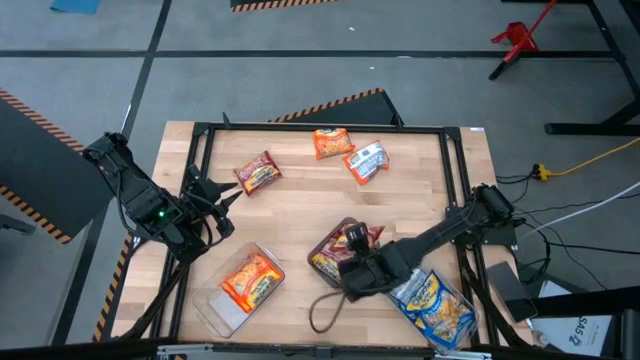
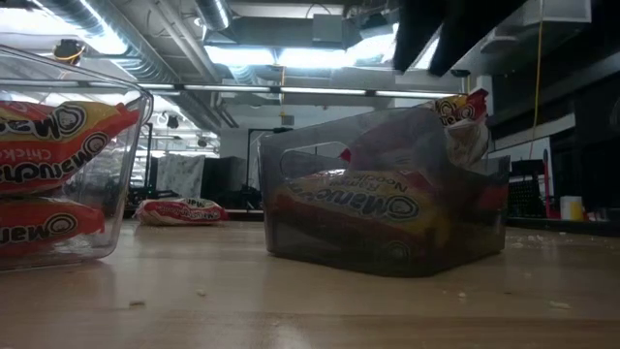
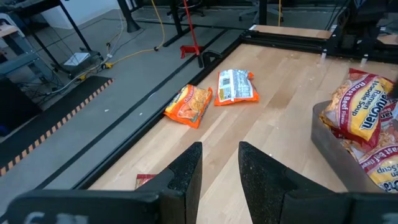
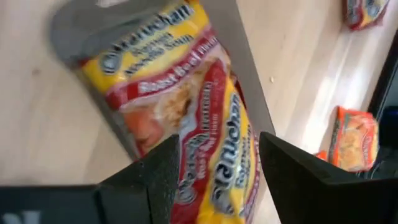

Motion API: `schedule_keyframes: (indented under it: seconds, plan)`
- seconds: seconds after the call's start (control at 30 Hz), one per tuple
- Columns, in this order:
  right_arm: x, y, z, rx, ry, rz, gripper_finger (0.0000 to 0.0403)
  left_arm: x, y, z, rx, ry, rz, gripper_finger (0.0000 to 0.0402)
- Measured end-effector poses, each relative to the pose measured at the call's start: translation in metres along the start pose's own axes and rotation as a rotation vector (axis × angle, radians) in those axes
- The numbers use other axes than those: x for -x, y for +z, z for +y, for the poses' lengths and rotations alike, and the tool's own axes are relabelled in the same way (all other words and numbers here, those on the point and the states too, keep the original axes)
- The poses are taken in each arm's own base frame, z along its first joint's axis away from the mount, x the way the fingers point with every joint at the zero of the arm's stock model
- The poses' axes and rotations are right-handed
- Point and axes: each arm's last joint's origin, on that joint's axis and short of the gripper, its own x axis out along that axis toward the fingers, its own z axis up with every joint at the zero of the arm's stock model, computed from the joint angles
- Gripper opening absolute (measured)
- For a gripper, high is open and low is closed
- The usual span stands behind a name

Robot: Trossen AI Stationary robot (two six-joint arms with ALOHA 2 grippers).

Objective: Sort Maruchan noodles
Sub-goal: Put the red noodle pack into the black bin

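Nearest me, my right jaws [image 4: 214, 165] hang open over the dark tray [image 1: 322, 262] near the surface's front edge, dark red packets [image 4: 186, 106] lying inside. My left jaws [image 3: 219, 177] hover open by the left edge, holding nothing. Three packets [image 1: 333, 143] lie loose toward the back edge.
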Motion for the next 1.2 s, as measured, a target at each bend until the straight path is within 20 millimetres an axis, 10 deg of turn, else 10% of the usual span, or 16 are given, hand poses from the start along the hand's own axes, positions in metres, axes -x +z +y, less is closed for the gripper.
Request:
schedule_keyframes:
  seconds: [0.7, 1.2]
  plan:
    - [-0.064, 0.013, 0.0, -0.02, 0.034, 0.116, 0.0199, 0.0, 0.0, 0.0, -0.004, -0.002, 0.006, 0.0098]
    - [-0.061, 0.01, -0.008, -0.147, -0.195, 0.113, 0.0012, 0.0, 0.0, 0.0, -0.004, 0.001, 0.0, 0.0098]
